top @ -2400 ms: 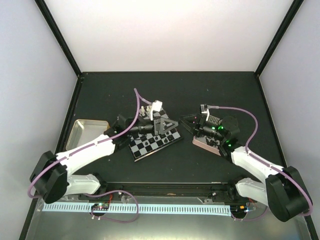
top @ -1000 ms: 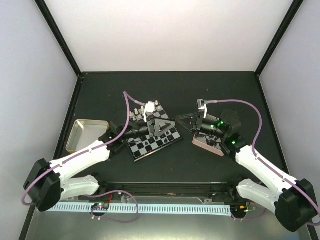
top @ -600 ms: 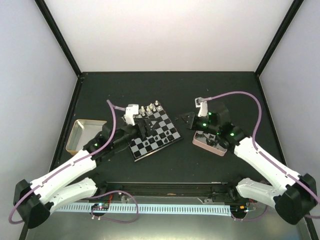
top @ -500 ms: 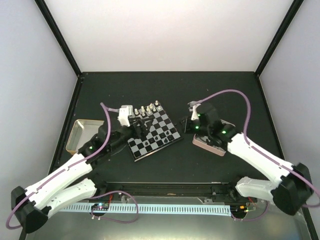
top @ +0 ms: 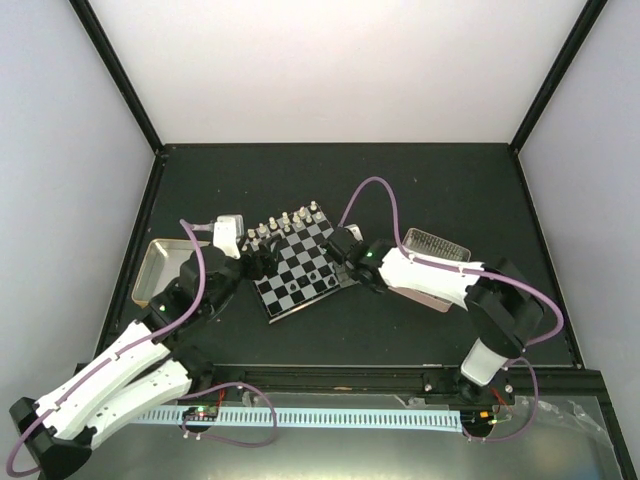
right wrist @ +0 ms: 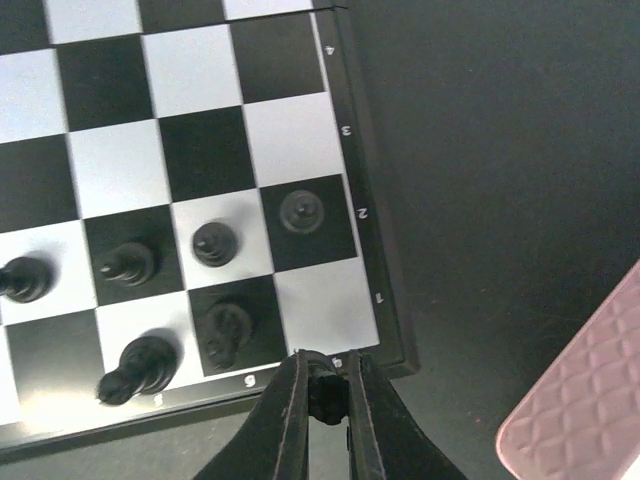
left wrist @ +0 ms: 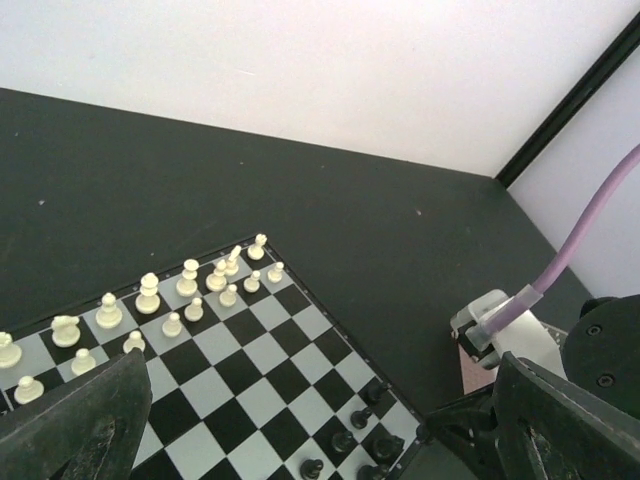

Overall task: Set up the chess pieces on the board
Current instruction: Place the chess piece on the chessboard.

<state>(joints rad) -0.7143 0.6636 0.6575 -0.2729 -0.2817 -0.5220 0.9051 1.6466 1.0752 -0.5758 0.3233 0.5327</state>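
The board (top: 300, 272) lies tilted in the middle of the table. White chess pieces (top: 285, 220) line its far-left edge, seen as two rows (left wrist: 190, 300) in the left wrist view. Several black chess pieces (right wrist: 213, 243) stand near the right corner. My right gripper (right wrist: 325, 388) hovers at that corner's rim, shut on a small black piece (right wrist: 322, 398), beside a bare white corner square (right wrist: 325, 305). My left gripper (left wrist: 320, 400) is open and holds nothing. It sits back at the board's left side (top: 255, 264).
A pink-rimmed metal tray (top: 437, 243) sits right of the board, partly under my right arm, and its corner (right wrist: 585, 400) shows in the right wrist view. A tan-rimmed tray (top: 160, 262) lies at the left. White walls close off the table's edges.
My left gripper has opened and drawn back leftward off the board. My right arm has swung left from the pink tray to the board's right corner, still shut on a black piece.
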